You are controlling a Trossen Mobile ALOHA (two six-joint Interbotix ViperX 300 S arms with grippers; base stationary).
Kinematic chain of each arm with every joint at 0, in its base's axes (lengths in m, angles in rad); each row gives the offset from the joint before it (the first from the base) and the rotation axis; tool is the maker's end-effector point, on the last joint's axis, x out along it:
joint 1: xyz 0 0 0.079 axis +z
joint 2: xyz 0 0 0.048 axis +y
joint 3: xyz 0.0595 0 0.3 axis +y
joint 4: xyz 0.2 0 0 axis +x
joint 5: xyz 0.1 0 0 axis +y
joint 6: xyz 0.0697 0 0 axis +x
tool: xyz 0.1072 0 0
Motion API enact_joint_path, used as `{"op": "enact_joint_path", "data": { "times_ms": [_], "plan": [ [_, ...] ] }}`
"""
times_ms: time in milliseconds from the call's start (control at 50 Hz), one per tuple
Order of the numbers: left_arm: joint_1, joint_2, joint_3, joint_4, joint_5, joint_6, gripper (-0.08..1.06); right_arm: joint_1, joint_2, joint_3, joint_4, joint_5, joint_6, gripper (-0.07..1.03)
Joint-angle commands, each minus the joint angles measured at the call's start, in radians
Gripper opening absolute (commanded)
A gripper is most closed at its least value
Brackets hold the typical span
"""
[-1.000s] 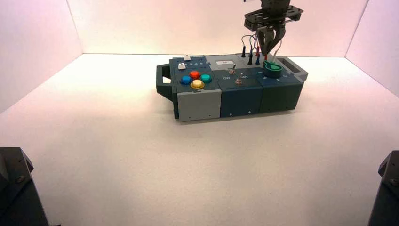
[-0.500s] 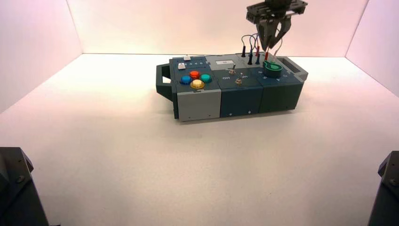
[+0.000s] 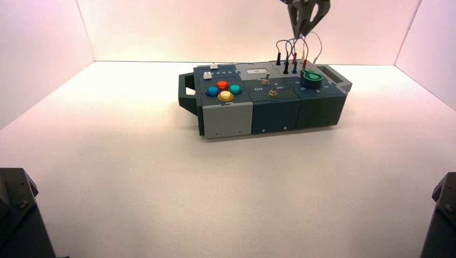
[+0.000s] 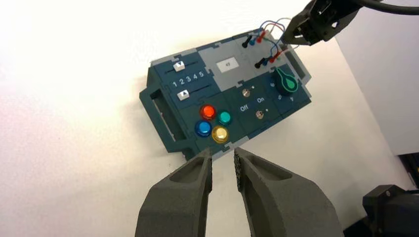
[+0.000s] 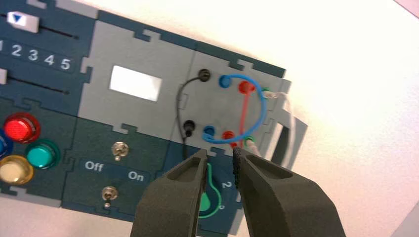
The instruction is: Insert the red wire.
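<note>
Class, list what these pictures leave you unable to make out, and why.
High view: display writing, too small; parked left tool, beyond the frame edge.
Right wrist view: part of the knob, behind the right tool above the box; blue button, cut off by the edge.

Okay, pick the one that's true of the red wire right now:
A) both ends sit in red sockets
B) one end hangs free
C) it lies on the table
A: the red wire runs between the two red sockets, a plug in each.
</note>
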Motion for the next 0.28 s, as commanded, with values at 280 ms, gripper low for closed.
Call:
{"op": "enact_joint_path", "data": {
  "times_ms": [280],
  "plan": [
    [0.006,0.017,-0.048,-0.002,-0.006,0.006,0.27,0.006,-0.072,-0.031,0.003,0.008,0.003,0.30]
  ]
}}
